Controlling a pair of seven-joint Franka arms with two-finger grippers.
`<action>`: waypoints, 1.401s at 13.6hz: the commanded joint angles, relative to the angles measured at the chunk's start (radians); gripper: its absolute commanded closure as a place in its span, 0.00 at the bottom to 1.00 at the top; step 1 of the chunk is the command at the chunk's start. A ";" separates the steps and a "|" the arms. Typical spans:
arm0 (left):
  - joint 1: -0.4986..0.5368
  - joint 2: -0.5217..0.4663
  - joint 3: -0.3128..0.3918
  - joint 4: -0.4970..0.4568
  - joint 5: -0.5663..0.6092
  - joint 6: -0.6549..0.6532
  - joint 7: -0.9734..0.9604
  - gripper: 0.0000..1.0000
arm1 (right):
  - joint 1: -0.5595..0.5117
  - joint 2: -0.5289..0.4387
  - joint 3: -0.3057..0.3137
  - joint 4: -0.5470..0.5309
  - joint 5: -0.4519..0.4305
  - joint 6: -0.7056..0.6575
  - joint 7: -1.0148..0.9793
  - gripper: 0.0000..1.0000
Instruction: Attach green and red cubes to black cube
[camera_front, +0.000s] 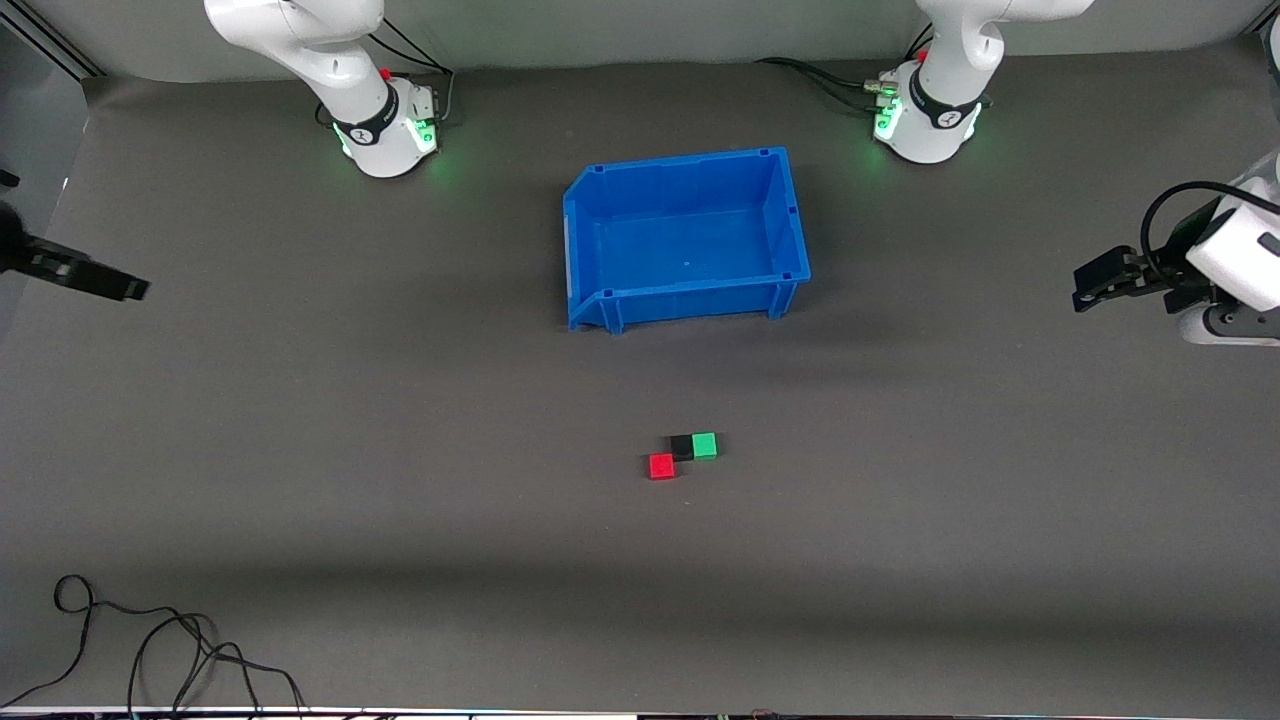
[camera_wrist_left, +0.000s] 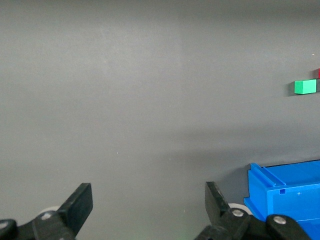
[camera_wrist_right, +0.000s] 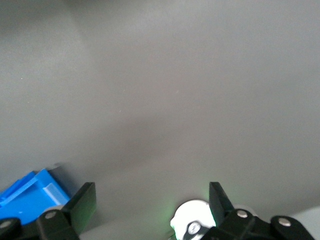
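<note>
Left gripper (camera_wrist_left: 145, 205), right gripper (camera_wrist_right: 152, 202) both released, at table ends; we judge green cube (camera_front: 705, 445) joined to black cube (camera_front: 683, 447), red cube (camera_front: 661, 466) only corner-touching.

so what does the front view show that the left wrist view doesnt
Only the front view shows the black cube touching the green cube, the red cube's full shape at the black one's corner, both arm bases, the right gripper hanging open at the right arm's end of the table, and a loose cable. Only the left wrist view shows the left gripper up close, open and holding nothing. Both show the green cube, the blue bin and the grey table.
</note>
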 joint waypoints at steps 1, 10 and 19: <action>-0.006 -0.018 0.003 -0.010 0.006 0.013 0.022 0.00 | 0.007 -0.040 -0.012 -0.096 0.005 0.093 -0.093 0.01; -0.009 -0.015 -0.013 -0.003 0.050 -0.057 0.024 0.00 | 0.020 -0.152 -0.010 -0.311 0.005 0.332 -0.205 0.01; -0.008 -0.007 -0.013 0.004 0.035 -0.057 0.004 0.00 | 0.020 -0.183 0.005 -0.356 -0.004 0.377 -0.285 0.00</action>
